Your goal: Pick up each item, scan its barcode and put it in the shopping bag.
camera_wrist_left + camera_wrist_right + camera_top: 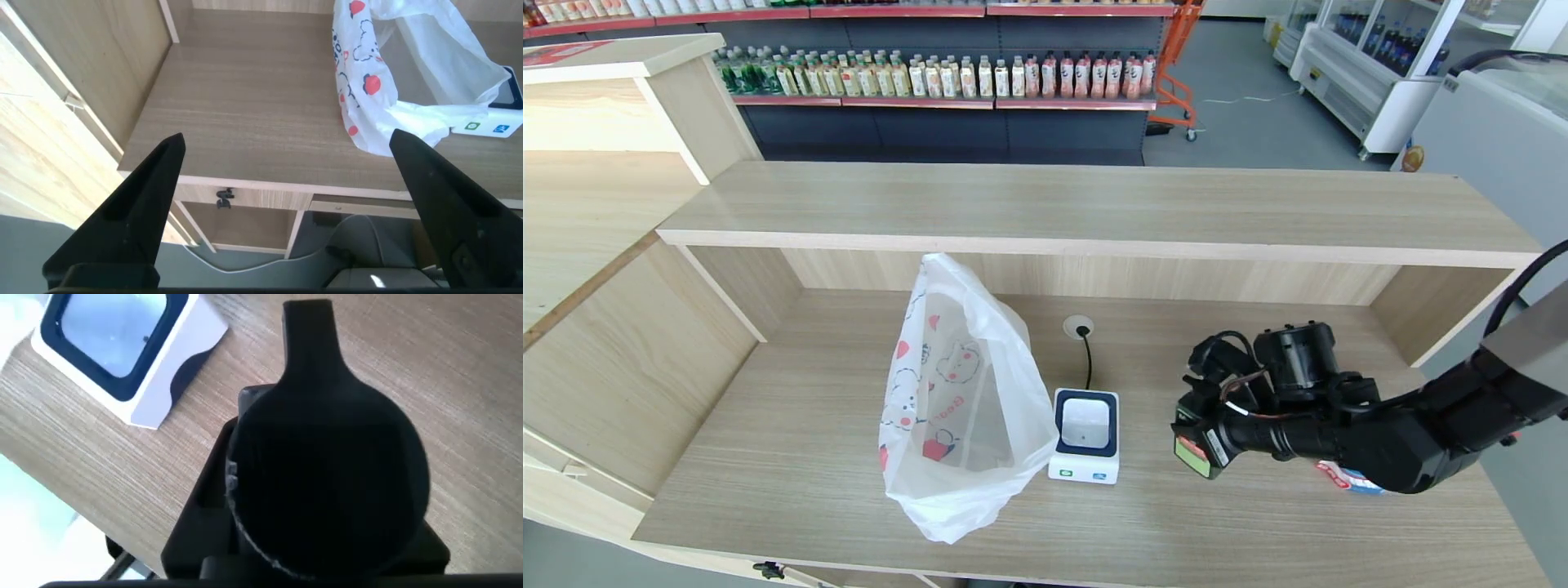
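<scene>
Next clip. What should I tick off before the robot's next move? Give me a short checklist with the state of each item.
1. Shopping bag standing on the counter with its mouth open: ok.
2. Scanner window uncovered, beside the bag: ok.
3. Right gripper holding an item near the scanner: ok.
4. Left gripper open with nothing between its fingers: ok.
5. Packet bagged: not ok; it lies on the counter under the right arm.
</scene>
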### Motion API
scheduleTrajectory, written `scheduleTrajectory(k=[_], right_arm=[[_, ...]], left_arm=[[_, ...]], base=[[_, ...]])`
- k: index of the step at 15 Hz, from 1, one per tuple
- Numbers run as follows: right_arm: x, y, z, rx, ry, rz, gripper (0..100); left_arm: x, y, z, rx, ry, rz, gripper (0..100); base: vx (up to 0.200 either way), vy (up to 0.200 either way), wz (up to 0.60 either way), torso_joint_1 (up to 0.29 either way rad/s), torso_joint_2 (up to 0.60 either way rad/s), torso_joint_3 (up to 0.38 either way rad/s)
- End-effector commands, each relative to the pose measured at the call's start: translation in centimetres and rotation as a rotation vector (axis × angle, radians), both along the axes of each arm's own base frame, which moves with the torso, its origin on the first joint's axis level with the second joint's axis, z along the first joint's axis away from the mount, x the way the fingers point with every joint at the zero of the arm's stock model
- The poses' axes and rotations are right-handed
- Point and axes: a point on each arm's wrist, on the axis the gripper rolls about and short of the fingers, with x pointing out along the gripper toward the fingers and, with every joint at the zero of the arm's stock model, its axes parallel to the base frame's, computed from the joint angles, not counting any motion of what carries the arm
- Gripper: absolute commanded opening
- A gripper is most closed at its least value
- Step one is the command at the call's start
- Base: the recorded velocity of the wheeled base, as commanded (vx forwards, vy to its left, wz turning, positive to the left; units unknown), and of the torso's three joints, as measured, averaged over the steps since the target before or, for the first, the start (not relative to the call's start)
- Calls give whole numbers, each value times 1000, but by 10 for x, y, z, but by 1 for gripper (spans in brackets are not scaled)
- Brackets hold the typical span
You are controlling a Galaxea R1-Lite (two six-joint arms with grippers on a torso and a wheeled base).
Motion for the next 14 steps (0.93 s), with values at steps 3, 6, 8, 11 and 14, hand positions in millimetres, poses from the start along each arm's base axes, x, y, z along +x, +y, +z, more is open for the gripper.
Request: scheduleTrajectory(k=[3, 6, 8, 11, 14], right_arm=[[-44, -46, 78, 189, -159, -176, 0], [-79, -73, 82, -54, -436, -92, 0], [-82, -84, 81, -262, -606, -11, 0], [-79, -80, 84, -452, -849, 315, 0], [-77, -70, 67, -711, -1364, 974, 0]], left_arm=[[0, 0, 0, 0, 0, 1, 100], [0, 0, 0, 0, 0, 1, 100], [0, 0, 0, 0, 0, 1, 100], [0, 0, 0, 0, 0, 1, 100], [0, 0, 0, 0, 0, 1, 100]], base=[[0, 0, 0, 0, 0, 0], [0, 0, 0, 0, 0, 0], [0, 0, 0, 0, 0, 0], [0, 0, 0, 0, 0, 0], [0, 0, 0, 0, 0, 0]])
